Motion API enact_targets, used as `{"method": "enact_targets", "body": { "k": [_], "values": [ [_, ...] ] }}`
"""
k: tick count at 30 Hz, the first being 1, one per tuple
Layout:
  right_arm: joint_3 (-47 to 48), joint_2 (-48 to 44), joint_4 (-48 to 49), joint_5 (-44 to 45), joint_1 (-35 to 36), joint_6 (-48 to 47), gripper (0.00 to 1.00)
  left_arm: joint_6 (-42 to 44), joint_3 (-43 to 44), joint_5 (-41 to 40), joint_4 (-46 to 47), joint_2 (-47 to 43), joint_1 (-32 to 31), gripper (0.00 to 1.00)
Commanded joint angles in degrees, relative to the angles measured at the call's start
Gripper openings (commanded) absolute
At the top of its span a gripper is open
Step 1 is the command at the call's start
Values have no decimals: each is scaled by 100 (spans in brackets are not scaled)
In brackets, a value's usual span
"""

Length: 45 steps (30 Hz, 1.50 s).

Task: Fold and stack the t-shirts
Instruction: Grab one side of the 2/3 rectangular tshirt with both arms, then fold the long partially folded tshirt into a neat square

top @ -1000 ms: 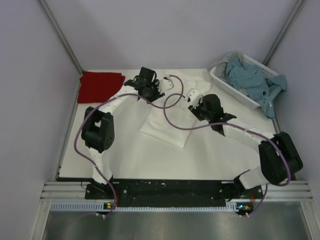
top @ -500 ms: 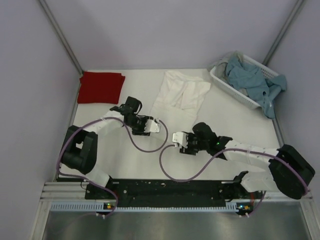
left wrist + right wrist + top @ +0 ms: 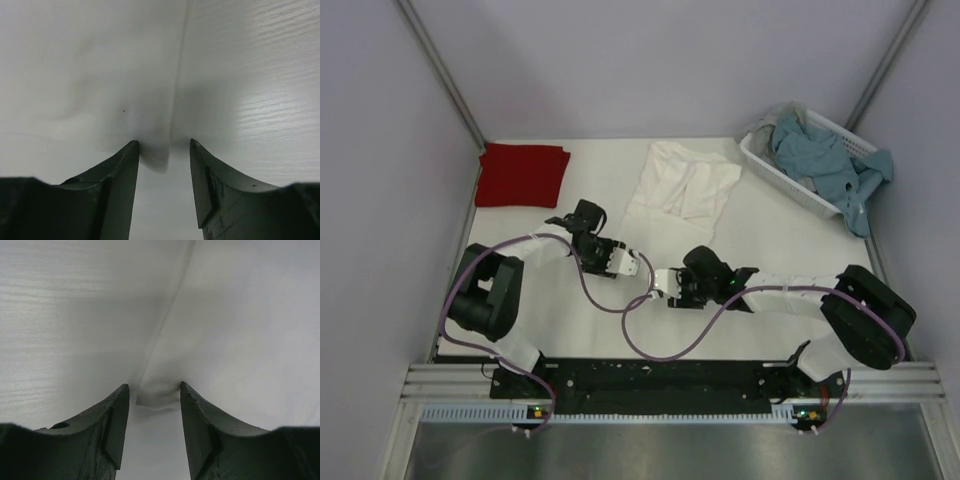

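- The near edge of the white cloth t-shirt is straddled by the parted left gripper and right gripper; clamping cannot be told.
- The dark red cloth t-shirt is laid far left, well apart.

You have a white table carrying 3 things. A plain dark red t-shirt lies folded flat in the far left corner. A white t-shirt lies creased at the middle of the far edge, and toward the near side its cloth is hard to tell from the table. In both wrist views, smooth white cloth lies flat on the ribbed table surface. A white slotted basket sits in the far right corner.
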Motion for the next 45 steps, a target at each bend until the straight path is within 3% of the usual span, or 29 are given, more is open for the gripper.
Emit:
{"method": "enact_targets", "body": {
  "k": [1, 4, 7, 8, 9, 14, 19, 28, 34, 37, 45],
  "values": [
    [260, 225, -83, 146, 146, -148, 42, 304, -176, 4, -284, -70, -37, 50],
    [356, 322, -189, 172, 164, -148, 15, 77, -159, -83, -73, 18, -99, 46],
    [339, 217, -206, 199, 172, -61, 0, -196, -88, -294, 33, 167, -143, 15],
    [322, 139, -224, 234, 173, -25, 0, -258, -88, -330, 24, 176, -151, 4],
    [295, 42, -294, 251, 155, -16, 0, -319, -106, -365, 24, 159, -152, 0],
    [260, -591, -908, 137, 190, 132, 0, -538, -404, -462, -256, -288, -213, 0],
    [251, -1469, -1708, 260, 541, 378, 0, -1004, -738, -147, -1002, -1386, -441, 0],
    [295, -3104, -2675, 93, 1095, 932, 0, -2550, 25, 293, -2944, -2284, -521, 0],
    [699, -3746, -3019, -144, 1166, 1591, 0, -2965, 1026, 724, -4202, -2618, -521, 0],
    [735, -3922, -2923, -161, 1079, 1540, 0, -3254, 1615, 742, -4169, -2522, -512, 0],
    [541, -3906, -1728, -828, -862, 1460, 0, -3966, 2275, -267, -2615, -1688, -451, 0]
  ]
}}
